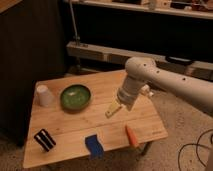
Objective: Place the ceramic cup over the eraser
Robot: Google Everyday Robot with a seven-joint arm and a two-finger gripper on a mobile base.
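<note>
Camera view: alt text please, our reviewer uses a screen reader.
The robot's open, empty gripper hangs over the middle of a wooden table, beside a green bowl. The ceramic cup stands at the far left corner, the striped black eraser at the front left, with a blue cloth and orange carrot-shaped piece along the front.

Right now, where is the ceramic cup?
Camera view: the ceramic cup stands far left on the table, beside the green bowl; the gripper hovers right of the bowl.

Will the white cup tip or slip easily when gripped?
The ceramic cup looks small and tapered, so probably light and tippy; its smooth wall may slip. The gripper hangs beside the green bowl, jaws open.
</note>
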